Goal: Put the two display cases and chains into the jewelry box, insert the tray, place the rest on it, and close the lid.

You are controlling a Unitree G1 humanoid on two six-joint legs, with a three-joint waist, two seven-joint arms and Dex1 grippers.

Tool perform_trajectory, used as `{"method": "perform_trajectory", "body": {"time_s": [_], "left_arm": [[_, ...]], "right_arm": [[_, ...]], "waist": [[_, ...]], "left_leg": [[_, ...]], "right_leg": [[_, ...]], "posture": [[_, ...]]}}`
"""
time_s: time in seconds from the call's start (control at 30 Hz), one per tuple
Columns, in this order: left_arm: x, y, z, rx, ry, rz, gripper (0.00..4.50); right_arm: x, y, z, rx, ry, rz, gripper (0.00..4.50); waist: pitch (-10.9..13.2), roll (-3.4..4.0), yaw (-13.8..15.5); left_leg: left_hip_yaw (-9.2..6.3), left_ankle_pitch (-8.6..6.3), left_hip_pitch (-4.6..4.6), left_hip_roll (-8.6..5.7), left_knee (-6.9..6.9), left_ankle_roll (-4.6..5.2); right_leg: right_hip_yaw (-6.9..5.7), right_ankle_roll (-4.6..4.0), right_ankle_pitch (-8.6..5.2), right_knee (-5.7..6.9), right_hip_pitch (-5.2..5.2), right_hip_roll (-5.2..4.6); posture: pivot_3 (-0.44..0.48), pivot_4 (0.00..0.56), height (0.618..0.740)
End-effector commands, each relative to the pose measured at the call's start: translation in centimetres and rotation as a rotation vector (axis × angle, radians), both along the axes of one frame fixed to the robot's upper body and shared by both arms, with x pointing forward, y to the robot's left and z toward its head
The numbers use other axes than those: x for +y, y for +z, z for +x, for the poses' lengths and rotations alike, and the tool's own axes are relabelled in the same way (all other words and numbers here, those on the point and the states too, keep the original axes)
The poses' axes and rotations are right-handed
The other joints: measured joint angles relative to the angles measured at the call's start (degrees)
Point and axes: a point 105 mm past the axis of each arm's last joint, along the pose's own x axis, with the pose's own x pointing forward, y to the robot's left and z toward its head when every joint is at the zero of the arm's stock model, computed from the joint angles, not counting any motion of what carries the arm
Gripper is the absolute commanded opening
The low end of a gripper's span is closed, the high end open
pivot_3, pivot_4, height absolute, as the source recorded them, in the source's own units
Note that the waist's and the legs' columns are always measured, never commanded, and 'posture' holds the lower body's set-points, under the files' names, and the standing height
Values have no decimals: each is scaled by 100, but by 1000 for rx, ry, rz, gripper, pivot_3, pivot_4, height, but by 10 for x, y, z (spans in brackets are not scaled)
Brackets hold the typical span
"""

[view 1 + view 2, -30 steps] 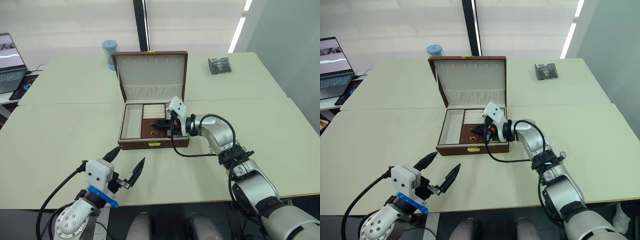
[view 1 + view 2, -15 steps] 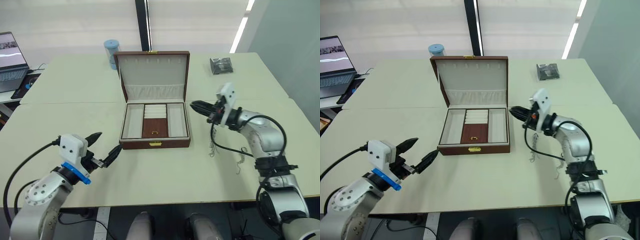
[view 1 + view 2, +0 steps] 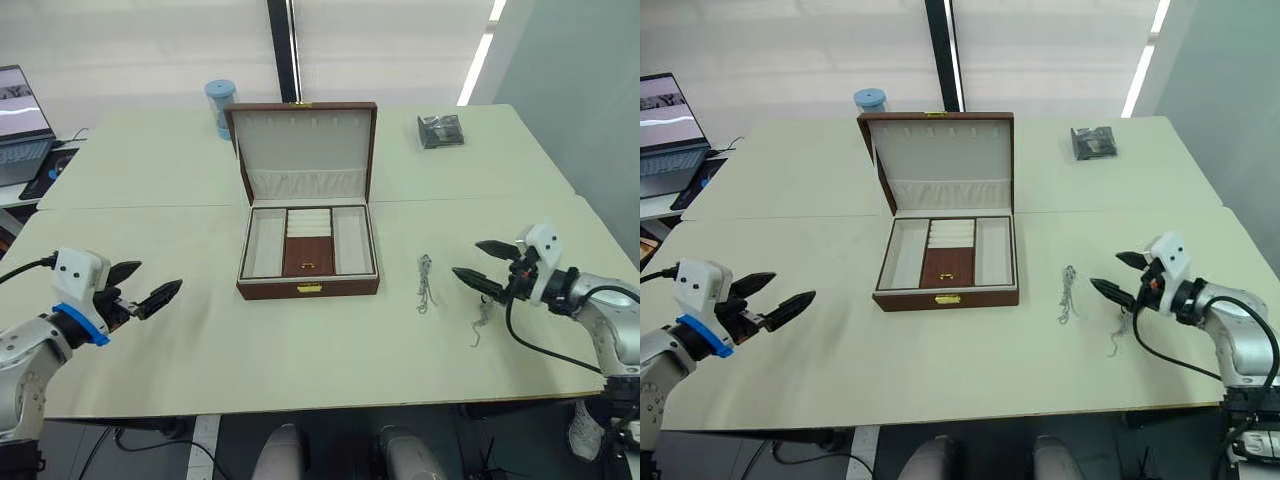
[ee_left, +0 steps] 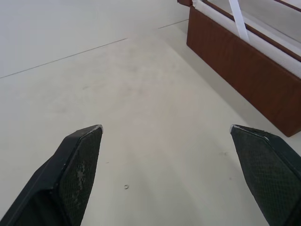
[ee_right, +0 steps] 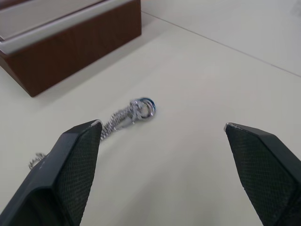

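Cream table (image 3: 300,350), seam across mid. Jewelry box (image 3: 308,262) at centre (lid up). Right of it two chains: one (image 3: 424,283) near box, other (image 3: 481,322) further right. Far left blue-capped jar (image 3: 220,107); far right dark packet (image 3: 439,130).

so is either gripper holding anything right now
No. The left gripper and the right gripper are both open and empty; the chains lie loose on the table.

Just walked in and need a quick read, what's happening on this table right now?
A two-armed robot is packing a jewelry box, which sits open with its tray in. Both grippers are open and empty: the right gripper hovers by two chains on the table, the left gripper off to the box's left.
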Motion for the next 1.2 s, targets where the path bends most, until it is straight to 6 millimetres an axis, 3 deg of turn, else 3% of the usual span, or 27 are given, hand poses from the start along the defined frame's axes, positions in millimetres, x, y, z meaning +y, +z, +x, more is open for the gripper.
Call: {"method": "perform_trajectory", "body": {"time_s": [0.03,0.27,0.57,1.03,1.2], "left_arm": [[18,19,-4,-61,37,51,4500],[39,21,-11,-79,104,79,4500],[45,19,-14,-93,139,81,4500],[45,14,-17,-91,147,74,4500],[33,10,-13,-107,109,69,4500]], "right_arm": [[-25,10,-2,-62,-72,1,4470],[-55,-3,-9,-57,-192,5,4470],[-76,-9,-11,-60,-301,18,4470],[-78,-14,-11,-52,-326,39,4470],[-68,-5,-15,-90,-304,112,4470]], "waist": [[0,0,-12],[0,0,-7],[0,0,-5],[0,0,-6],[0,0,-2]], "left_leg": [[2,0,0,2,0,0],[4,0,3,3,1,0],[7,0,4,3,1,0],[10,0,7,3,1,0],[10,0,7,3,1,0]], "right_leg": [[0,0,0,0,0,0],[2,0,0,3,1,0],[4,0,0,4,3,-1],[5,0,0,5,4,-2],[5,0,0,5,4,-2]], "posture": [[0,150,740],[0,150,740],[0,150,740],[0,150,740],[0,150,740]]}}
